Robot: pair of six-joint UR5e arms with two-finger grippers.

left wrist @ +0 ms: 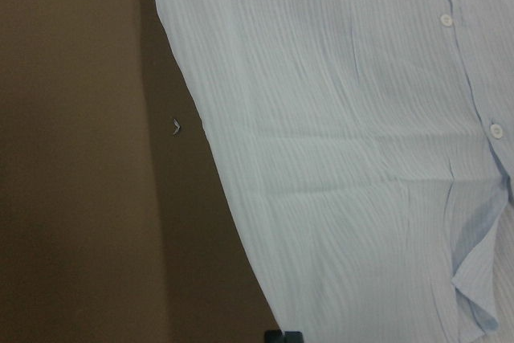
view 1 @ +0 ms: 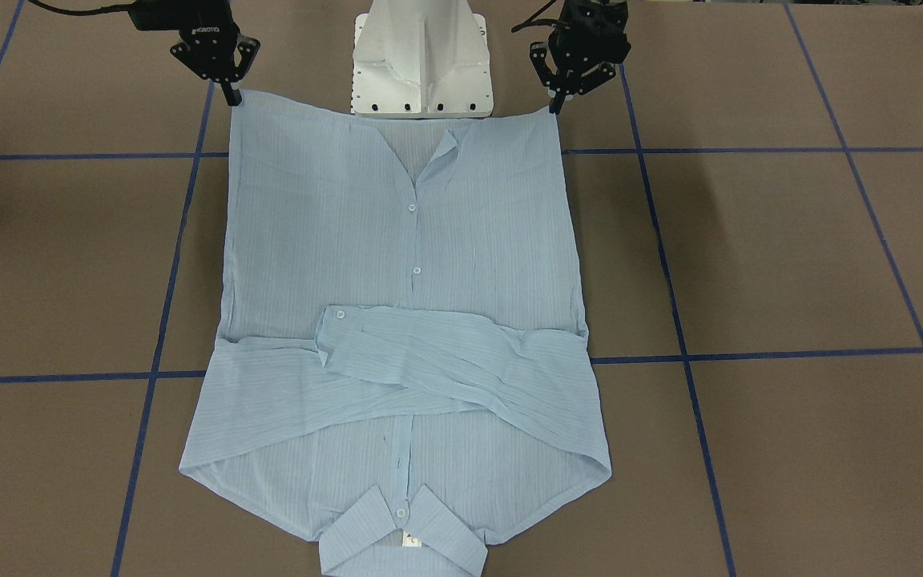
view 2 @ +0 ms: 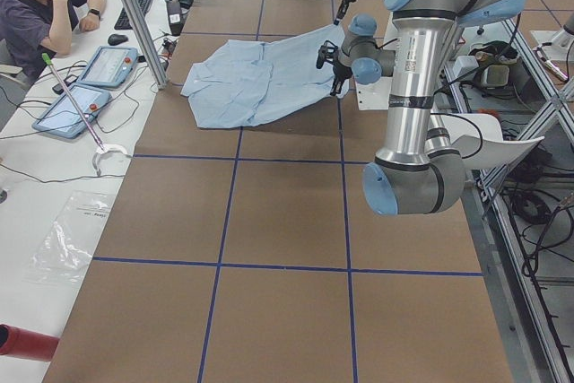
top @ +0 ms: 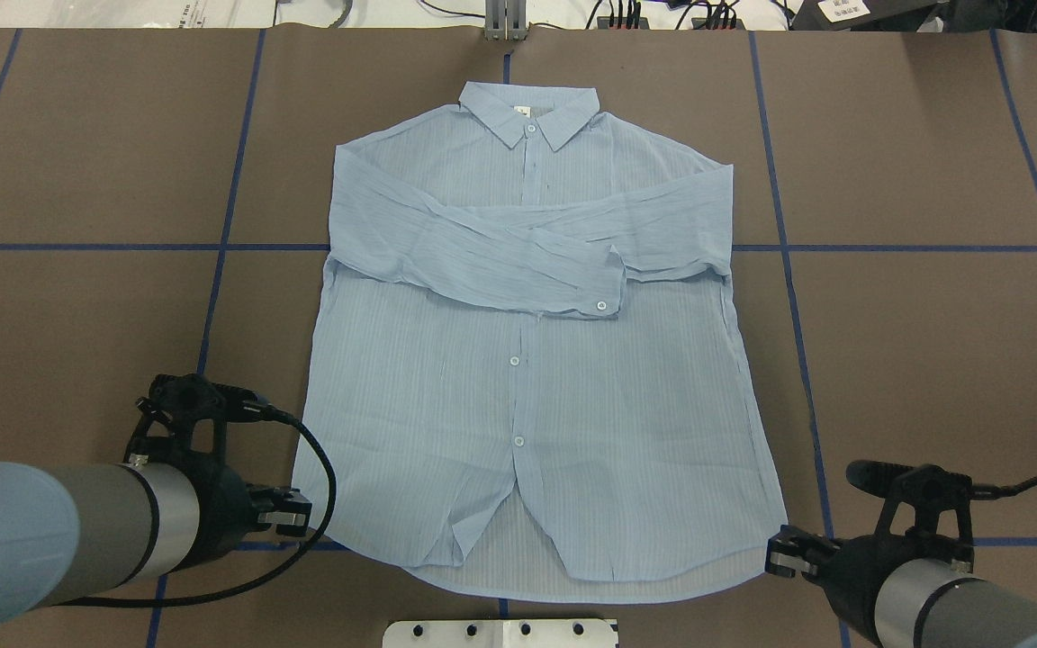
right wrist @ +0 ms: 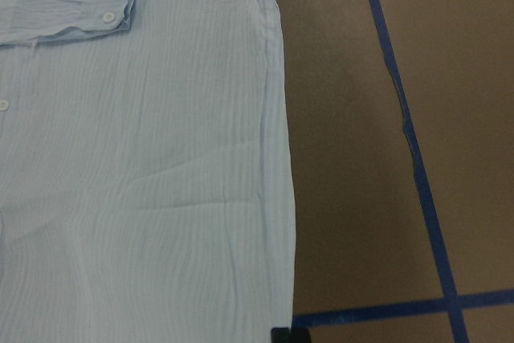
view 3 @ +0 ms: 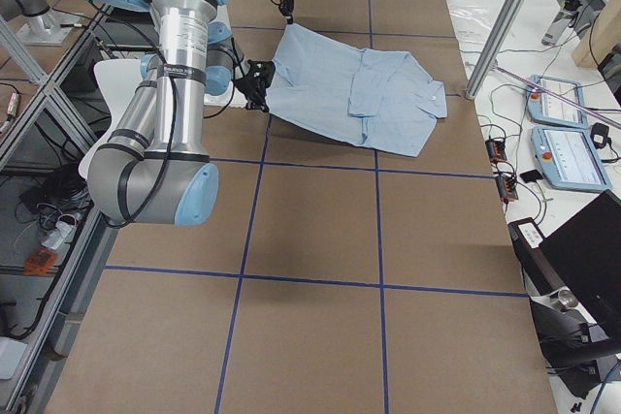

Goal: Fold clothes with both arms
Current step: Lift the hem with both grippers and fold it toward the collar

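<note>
Tabletop (view 1: 790, 256): brown with a blue tape (view 1: 750, 355) grid.
Shirt (view 1: 333, 224): we see it spread mid-tabletop, sleeves (view 1: 445, 344) crossed over.
Left fingers (view 1: 561, 98): pinching one hem corner.
Right fingers (view 1: 229, 90): pinching the other.

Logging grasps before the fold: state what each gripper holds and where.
Both hold the pale-blue shirt: left gripper at one hem corner, right gripper at the other.
</note>
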